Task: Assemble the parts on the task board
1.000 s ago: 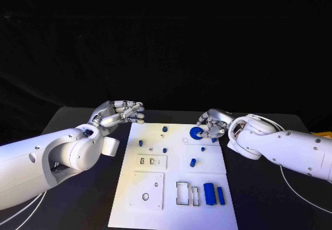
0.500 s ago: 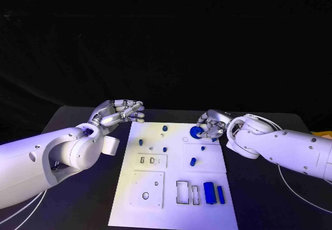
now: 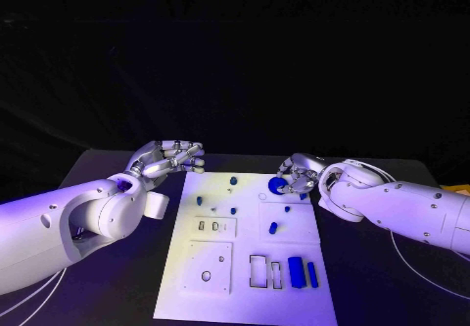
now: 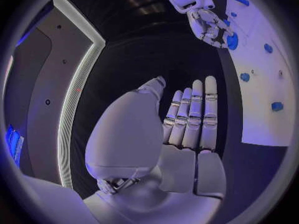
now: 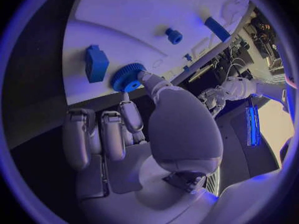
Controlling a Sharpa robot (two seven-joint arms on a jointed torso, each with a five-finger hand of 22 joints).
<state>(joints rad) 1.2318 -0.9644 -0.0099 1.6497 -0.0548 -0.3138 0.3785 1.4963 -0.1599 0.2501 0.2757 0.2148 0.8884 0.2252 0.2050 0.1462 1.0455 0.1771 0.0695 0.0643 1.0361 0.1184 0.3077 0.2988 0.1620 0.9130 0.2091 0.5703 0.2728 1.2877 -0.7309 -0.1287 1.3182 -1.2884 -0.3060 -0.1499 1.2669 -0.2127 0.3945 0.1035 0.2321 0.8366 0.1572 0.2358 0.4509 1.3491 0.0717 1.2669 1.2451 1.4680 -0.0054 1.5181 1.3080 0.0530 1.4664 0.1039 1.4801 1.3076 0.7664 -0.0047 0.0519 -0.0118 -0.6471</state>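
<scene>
The white task board (image 3: 221, 268) lies lengthwise in the middle of the table. At its far right corner my right hand (image 3: 297, 172) pinches a blue gear (image 3: 278, 185) between thumb and a finger, just over the board; the right wrist view shows the gear (image 5: 127, 78) at those fingertips beside a blue block (image 5: 96, 63). My left hand (image 3: 172, 159) hovers off the board's far left corner and holds nothing, its fingers (image 4: 193, 117) side by side. Small blue pegs (image 3: 233, 180) stand on the far half. Two blue bars (image 3: 296, 272) lie near the front right.
Open rectangular slots (image 3: 259, 272) sit left of the bars, and a round hole (image 3: 206, 276) is in the front left panel. A white cable (image 3: 416, 268) loops on the black table (image 3: 98, 176) at the right. A yellow object (image 3: 460, 191) is at the right edge.
My right hand and the gear have barely moved. The left hand has stayed put.
</scene>
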